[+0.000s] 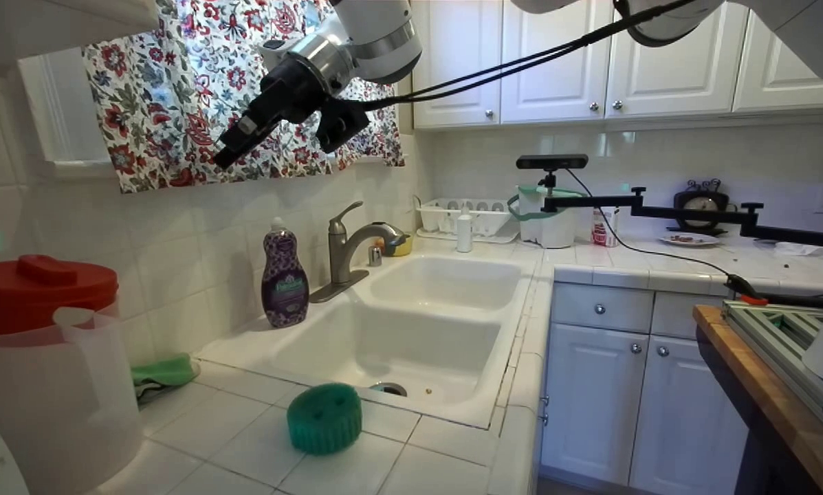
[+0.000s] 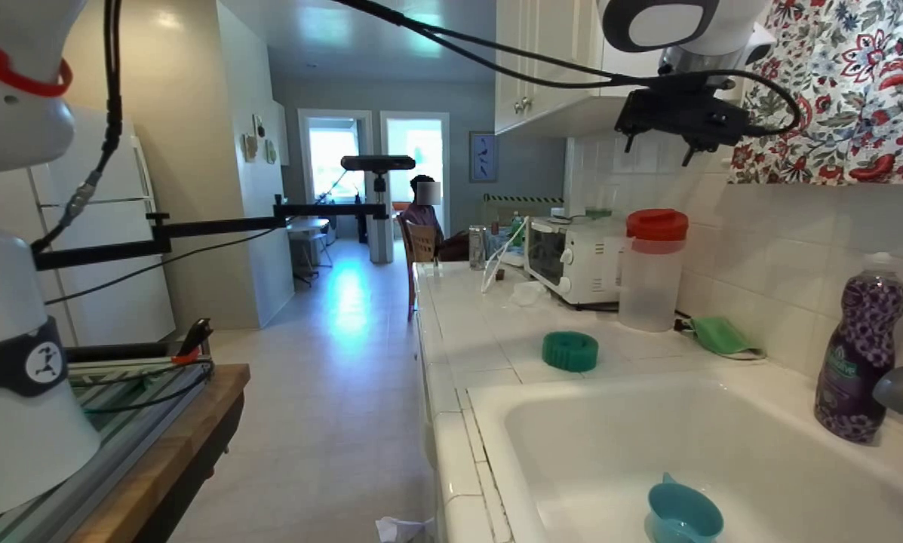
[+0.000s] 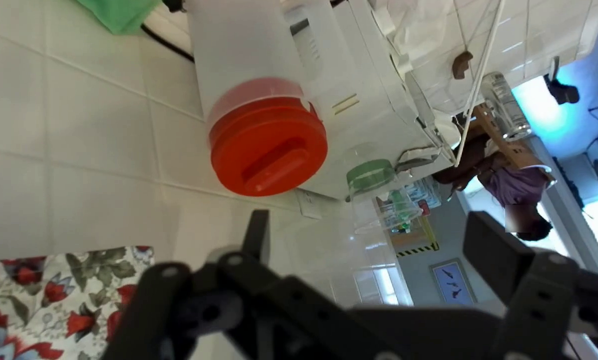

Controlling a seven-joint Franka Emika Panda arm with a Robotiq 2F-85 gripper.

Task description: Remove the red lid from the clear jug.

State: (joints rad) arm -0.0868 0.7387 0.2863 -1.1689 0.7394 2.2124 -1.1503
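The round red lid (image 1: 43, 295) (image 2: 657, 225) sits on top of the clear jug (image 1: 47, 412) (image 2: 649, 286), which stands upright on the tiled counter by the wall. In the wrist view, whose picture is upside down, the lid (image 3: 269, 145) with its raised bar shows above the left finger, and the jug (image 3: 244, 55) reaches up behind it. My gripper (image 1: 224, 157) (image 2: 658, 151) hangs in the air in front of the curtain, higher than the lid and apart from it. The gripper (image 3: 368, 220) is open, with nothing between its fingers.
A white toaster oven (image 2: 591, 268) stands right beside the jug. A green cloth (image 1: 167, 375), a teal-green scrubber (image 1: 325, 419) and a purple soap bottle (image 1: 285, 278) are on the counter around the sink (image 1: 397, 344). The faucet (image 1: 346, 247) rises behind it. A teal cup (image 2: 683, 513) lies in the sink.
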